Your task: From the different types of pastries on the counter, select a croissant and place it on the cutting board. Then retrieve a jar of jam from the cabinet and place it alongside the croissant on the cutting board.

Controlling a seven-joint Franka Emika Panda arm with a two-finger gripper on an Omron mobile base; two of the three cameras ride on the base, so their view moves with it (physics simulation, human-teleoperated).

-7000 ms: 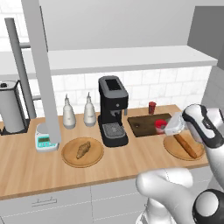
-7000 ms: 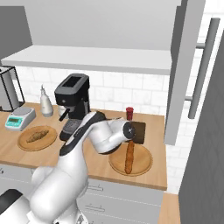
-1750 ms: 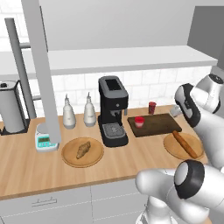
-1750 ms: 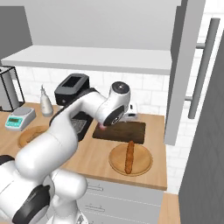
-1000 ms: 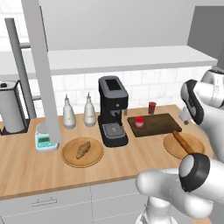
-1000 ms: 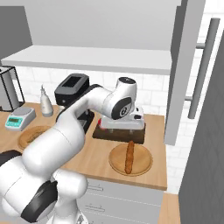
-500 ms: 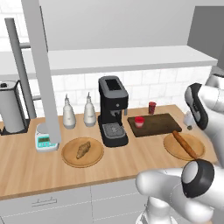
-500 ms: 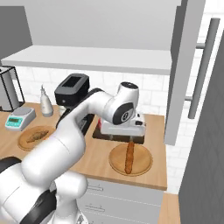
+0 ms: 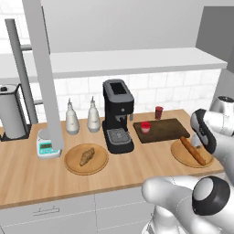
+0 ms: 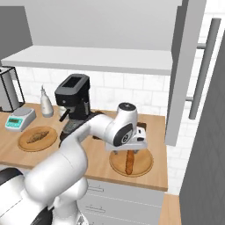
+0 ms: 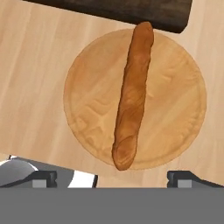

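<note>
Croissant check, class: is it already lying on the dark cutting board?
No, the croissant lies on a round plate left of the coffee machine, far from the cutting board.

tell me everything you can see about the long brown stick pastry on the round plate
The baguette-like stick is long, thin and golden brown, with a crusty, lightly ridged surface and rounded ends. It lies flat across the middle of a round light-wood plate, reaching nearly rim to rim; one end pokes just past the rim towards the dark cutting board. Nothing but the plate touches it. The claw hangs above it, fingertips spread wide, not touching. In the left base view it sits at the counter's right end.
</note>
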